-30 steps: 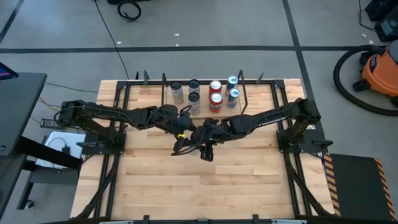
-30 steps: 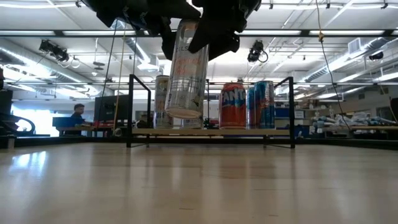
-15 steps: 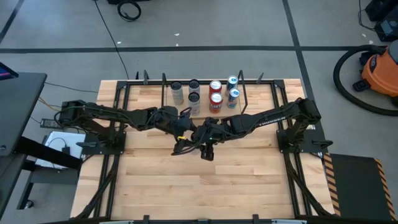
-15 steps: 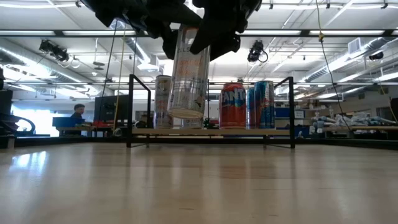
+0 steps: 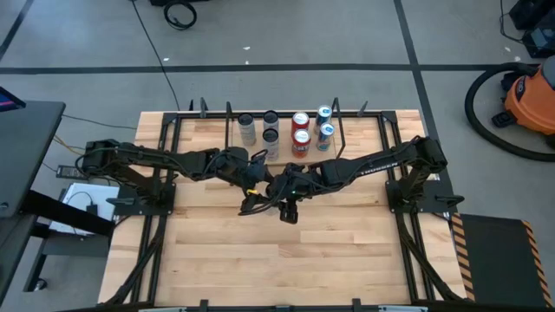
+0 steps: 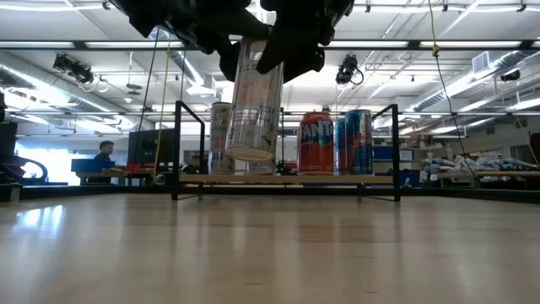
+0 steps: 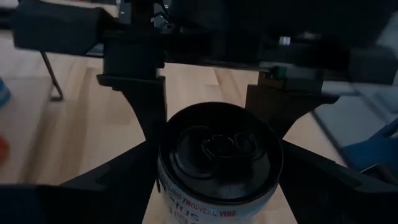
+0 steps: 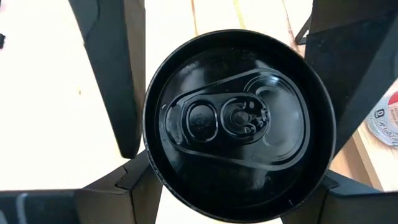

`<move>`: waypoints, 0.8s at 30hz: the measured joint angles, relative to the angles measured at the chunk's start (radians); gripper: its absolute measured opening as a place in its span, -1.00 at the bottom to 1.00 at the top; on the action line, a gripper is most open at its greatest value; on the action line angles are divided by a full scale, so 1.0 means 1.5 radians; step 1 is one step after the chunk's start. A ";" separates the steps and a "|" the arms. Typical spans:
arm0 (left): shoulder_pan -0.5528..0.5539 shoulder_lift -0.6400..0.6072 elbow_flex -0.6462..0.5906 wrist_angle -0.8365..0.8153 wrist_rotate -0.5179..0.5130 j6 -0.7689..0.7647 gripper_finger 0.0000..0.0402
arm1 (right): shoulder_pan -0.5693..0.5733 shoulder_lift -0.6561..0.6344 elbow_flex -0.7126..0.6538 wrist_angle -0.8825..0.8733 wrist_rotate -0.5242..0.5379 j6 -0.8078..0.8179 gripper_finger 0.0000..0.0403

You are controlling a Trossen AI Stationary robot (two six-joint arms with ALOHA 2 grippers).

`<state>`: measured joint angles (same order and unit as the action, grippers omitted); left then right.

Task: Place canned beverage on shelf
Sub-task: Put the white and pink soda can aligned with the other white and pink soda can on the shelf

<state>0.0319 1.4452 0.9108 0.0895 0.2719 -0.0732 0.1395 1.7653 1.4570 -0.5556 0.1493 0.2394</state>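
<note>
A tall slim pale can with a black top [image 6: 255, 101] hangs in the air over the middle of the table, a little tilted; it also shows in the high view [image 5: 288, 215]. My right gripper [image 5: 289, 206] stands over its top and is shut on it. My left gripper [image 5: 267, 201] reaches it from the table's left and is also shut on it. The shelf [image 5: 342, 156], black rods around a light wood board [image 6: 287, 179], stands at the table's far middle. My left gripper pinches the can's upper wall just under the rim [image 7: 164, 167] between its two fingers, one on each side. The fingers slant down from the table's left. The can hangs clear of the table. My right gripper pinches the can's upper wall at the rim [image 8: 157, 179] between its two fingers, one on each side. The fingers point down from straight above the can's top [image 8: 239, 121]. The can hangs below them, nearly upright, clear of the table.
Several cans stand on the shelf: three silver [image 5: 247, 128], two red [image 5: 301, 132] and two blue [image 5: 325, 128], with bare board at the shelf's right end. The near half of the table [image 5: 277, 260] is bare wood. A person sits far behind the table [image 6: 105, 156].
</note>
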 joint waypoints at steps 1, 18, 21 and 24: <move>0.000 0.000 0.000 0.000 -0.007 0.023 0.58 | -0.001 0.000 0.000 0.000 0.000 0.000 0.23; -0.002 0.001 -0.002 0.005 -0.042 0.078 0.58 | -0.004 -0.001 0.000 -0.005 -0.008 -0.002 0.23; -0.002 0.001 -0.002 0.007 -0.048 0.070 0.58 | -0.004 -0.001 0.000 -0.005 -0.008 -0.002 0.23; -0.002 0.001 -0.002 0.011 -0.049 0.068 0.58 | -0.004 -0.002 0.000 -0.005 -0.008 -0.002 0.23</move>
<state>0.0292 1.4464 0.9085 0.1067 0.1985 0.0296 0.1333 1.7630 1.4570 -0.5632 0.1379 0.2363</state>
